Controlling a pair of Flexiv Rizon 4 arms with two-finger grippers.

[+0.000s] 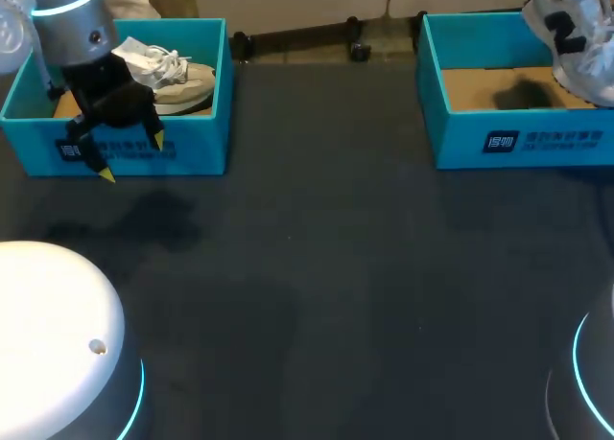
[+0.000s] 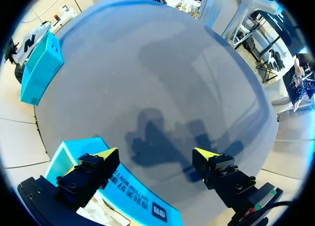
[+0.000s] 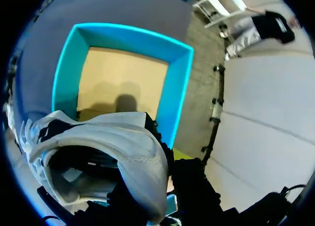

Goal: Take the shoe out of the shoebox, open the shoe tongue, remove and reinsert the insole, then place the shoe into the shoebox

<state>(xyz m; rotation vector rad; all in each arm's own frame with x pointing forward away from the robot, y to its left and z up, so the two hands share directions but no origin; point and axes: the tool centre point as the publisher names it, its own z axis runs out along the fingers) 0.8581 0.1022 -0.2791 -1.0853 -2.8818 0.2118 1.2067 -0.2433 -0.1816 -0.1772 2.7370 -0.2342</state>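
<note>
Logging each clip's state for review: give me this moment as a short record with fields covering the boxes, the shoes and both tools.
left shoebox: holds a pale shoe
right shoebox: nothing inside, cardboard floor showing
white sneaker: held in the air above the right shoebox
right tool: shut on the white sneaker's heel
left tool: open, over the left shoebox's front wall, holding nothing

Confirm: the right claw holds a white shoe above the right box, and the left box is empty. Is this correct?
No. The left box is not empty: the head view shows a pale shoe lying in it. The right claw does hold the white shoe above the right box.
</note>
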